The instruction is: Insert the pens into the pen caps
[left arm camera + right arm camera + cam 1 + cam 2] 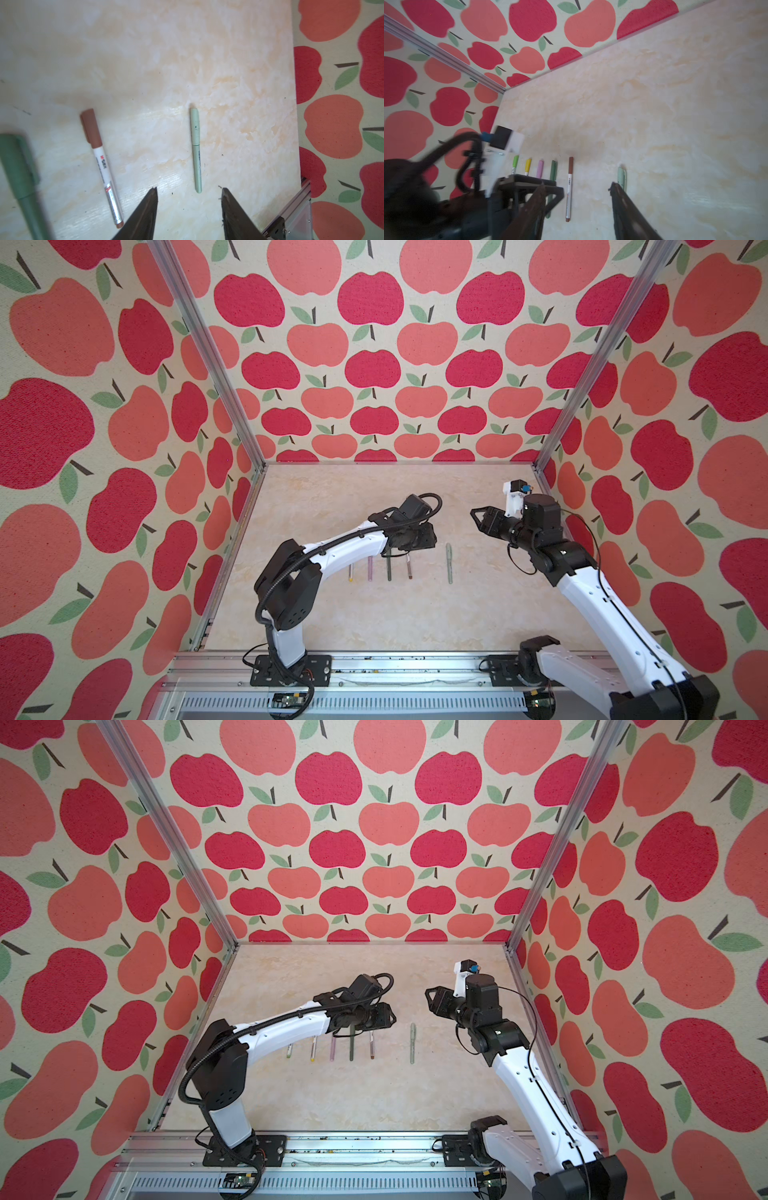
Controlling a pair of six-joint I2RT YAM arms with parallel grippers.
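Several pens lie in a row on the marble table [374, 614], each with its cap on. In the top right view they run from a lime-capped one [289, 1051] through yellow [350, 572], pink [370, 568], dark green [389, 570] and brown [409, 567]; a pale sage pen [449, 563] lies apart to the right. My left gripper [189, 189] hovers open and empty over the dark green and brown pens, hiding their far ends in a top view [432, 537]. Ahead of it lie the sage pen [196, 151] and the brown cap [91, 128]. My right gripper [577, 185] hangs open and empty, raised at the back right [478, 518].
Apple-print walls [124, 489] close the table on three sides, with aluminium posts [249, 456] at the back corners. A metal rail [395, 664] carrying both arm bases runs along the front edge. The left arm [436, 187] shows blurred in the right wrist view.
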